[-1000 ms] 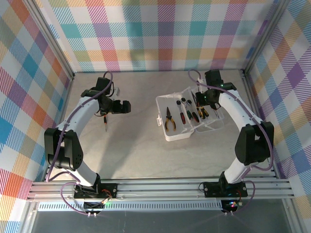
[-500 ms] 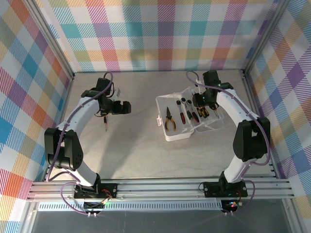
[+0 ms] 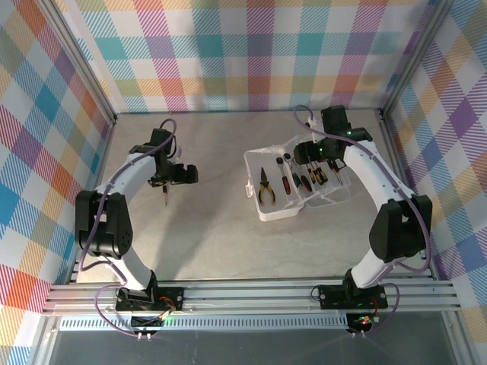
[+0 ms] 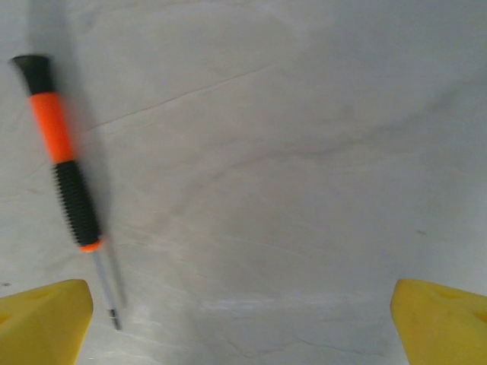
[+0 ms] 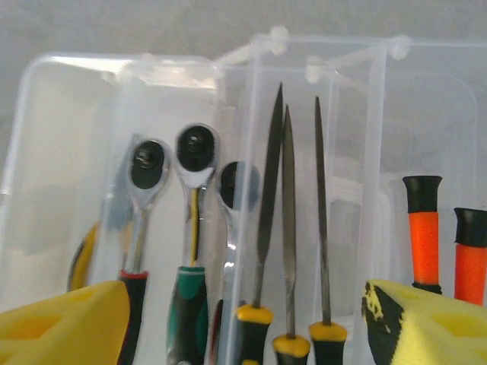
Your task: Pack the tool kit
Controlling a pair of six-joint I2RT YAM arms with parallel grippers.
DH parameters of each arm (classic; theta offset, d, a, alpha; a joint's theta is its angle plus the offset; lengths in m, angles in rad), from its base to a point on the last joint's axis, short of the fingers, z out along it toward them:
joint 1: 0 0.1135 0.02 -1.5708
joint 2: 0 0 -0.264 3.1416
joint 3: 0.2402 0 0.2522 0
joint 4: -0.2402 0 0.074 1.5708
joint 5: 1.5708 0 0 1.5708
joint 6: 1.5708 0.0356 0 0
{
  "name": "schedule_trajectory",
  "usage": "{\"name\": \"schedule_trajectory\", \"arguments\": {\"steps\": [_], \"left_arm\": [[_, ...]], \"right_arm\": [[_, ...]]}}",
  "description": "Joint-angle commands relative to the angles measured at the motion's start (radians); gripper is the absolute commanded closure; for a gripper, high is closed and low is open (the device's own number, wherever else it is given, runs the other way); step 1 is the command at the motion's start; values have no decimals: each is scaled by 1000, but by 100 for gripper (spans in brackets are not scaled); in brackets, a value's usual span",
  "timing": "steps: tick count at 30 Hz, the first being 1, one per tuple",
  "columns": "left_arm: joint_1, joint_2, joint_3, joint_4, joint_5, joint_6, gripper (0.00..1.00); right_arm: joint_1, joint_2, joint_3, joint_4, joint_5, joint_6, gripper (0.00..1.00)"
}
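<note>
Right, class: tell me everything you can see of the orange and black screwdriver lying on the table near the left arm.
The screwdriver is slim, with a black end cap, an orange band, a ribbed black grip, a small orange collar and a thin bare metal shaft. The handle looks plastic or rubbery. It lies flat on the grey table, its shaft pointing towards the front of the table. The gripper's open yellow fingers do not touch it, though one sits close beside the tip.
</note>
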Motion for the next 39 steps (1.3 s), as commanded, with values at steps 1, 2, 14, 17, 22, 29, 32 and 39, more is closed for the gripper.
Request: {"name": "schedule_trajectory", "arguments": {"steps": [1, 2, 14, 17, 22, 29, 32, 39], "left_arm": [[61, 32, -10, 24, -72, -12, 0], [69, 43, -9, 26, -82, -10, 1], [153, 225, 40, 50, -64, 14, 17], [158, 251, 49, 40, -69, 15, 30], [159, 278, 47, 40, -41, 15, 62], [159, 259, 15, 73, 62, 20, 97], [159, 224, 4, 74, 101, 19, 100], [120, 89, 8, 35, 175, 8, 100]], "right_arm": [[7, -63, 13, -4, -85, 9, 10], [7, -71, 6, -2, -94, 12, 8], [7, -109, -31, -4, -104, 15, 7], [7, -115, -30, -8, -101, 13, 8], [7, -116, -27, -13, -99, 12, 9], [7, -122, -27, -21, -99, 13, 9], [6, -126, -27, -23, -99, 12, 9], [6, -143, -29, -14, -132, 25, 9]]}}
